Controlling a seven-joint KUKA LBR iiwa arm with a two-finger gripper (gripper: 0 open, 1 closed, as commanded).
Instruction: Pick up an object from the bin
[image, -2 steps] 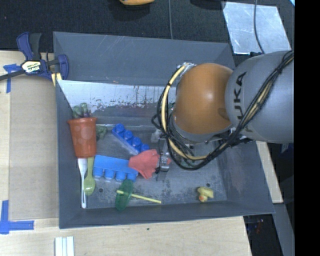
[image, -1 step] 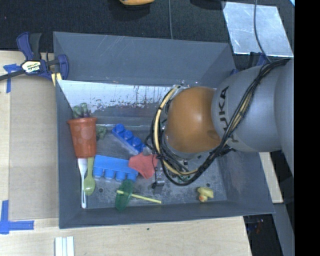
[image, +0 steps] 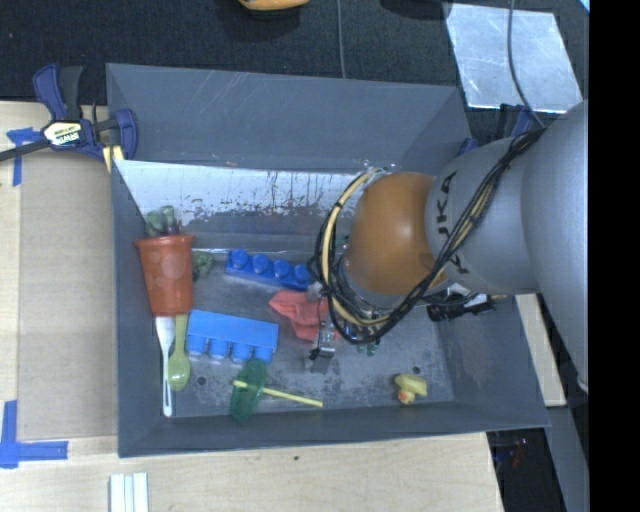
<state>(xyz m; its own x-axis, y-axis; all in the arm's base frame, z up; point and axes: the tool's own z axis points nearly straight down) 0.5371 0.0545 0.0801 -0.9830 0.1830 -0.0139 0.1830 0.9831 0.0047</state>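
Camera view looks down into the grey metal bin (image: 140, 430). Near its middle lies a red crumpled lump of soft-looking plastic (image: 298, 310). The gripper (image: 322, 352) hangs just beside it, at the lump's four o'clock. I cannot tell if the gripper is open or shut, or if it has hold of anything. The lump looks light and a bit bendy, so its thick middle seems the best place to pinch. A flat blue plastic block with bumps (image: 232, 335) sits at its eight o'clock.

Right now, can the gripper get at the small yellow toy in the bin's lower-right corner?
Probably yes. The small yellow toy lies alone, nothing on or against it; the gripper hangs close by, beside a crumpled red piece.
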